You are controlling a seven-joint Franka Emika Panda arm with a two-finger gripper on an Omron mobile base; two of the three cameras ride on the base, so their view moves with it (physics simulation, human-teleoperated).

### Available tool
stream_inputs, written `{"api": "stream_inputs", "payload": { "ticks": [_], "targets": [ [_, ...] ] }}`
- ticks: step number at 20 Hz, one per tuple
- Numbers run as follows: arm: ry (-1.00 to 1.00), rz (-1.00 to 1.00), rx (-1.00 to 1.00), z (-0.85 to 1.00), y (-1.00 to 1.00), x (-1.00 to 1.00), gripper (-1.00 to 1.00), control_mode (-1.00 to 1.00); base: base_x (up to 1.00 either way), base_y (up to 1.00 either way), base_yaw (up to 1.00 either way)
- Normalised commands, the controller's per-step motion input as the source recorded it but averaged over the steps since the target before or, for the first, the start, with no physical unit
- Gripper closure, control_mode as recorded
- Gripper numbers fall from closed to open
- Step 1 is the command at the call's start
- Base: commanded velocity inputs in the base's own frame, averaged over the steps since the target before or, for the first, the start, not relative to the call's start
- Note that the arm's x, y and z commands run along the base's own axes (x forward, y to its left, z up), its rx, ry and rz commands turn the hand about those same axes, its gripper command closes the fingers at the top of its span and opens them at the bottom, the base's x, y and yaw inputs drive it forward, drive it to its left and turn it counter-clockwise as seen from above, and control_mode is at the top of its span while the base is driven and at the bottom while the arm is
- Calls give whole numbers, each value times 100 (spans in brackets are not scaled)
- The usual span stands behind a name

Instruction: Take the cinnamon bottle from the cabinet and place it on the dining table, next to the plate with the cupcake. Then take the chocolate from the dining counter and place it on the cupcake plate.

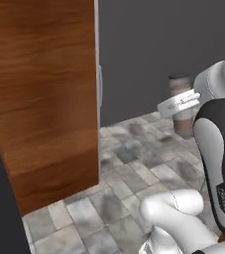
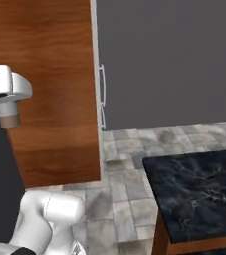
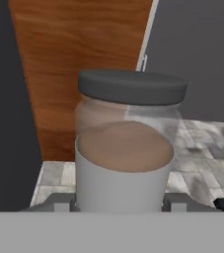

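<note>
The cinnamon bottle (image 3: pixel 126 148) is a clear jar with a dark grey lid, a white label and brown powder inside. My gripper (image 3: pixel 123 200) is shut on it, one finger at each side of its middle. In the left base view the bottle (image 1: pixel 180 85) hangs upright above the tiled floor, with the gripper (image 1: pixel 179 105) clamped across its middle. From the right base view, the bottle's lower end (image 2: pixel 8 120) pokes out under the white hand at the far left. The plate, cupcake and chocolate are out of view.
A tall wooden cabinet side (image 1: pixel 44 99) stands to the left, with a grey door and its slim handle (image 2: pixel 102 94) beside it. A dark marble-topped counter (image 2: pixel 199 189) fills the lower right. Grey stone floor tiles (image 1: pixel 134 168) lie between them.
</note>
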Motion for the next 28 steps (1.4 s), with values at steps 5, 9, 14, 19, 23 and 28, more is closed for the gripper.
{"api": "stream_inputs", "payload": {
  "ticks": [5, 9, 14, 19, 23, 28],
  "targets": [
    [0, 0, 0, 0, 0, 0, 100, 100, 86, 49, -68],
    [0, 0, 0, 0, 0, 0, 100, 100, 81, 58, -74],
    [0, 0, 0, 0, 0, 0, 100, 100, 80, 63, -76],
    [0, 0, 0, 0, 0, 0, 100, 100, 92, 52, -68],
    [0, 0, 0, 0, 0, 0, 100, 100, 100, 31, -48],
    [0, 0, 0, 0, 0, 0, 100, 100, 100, 8, -27]
  ]
}}
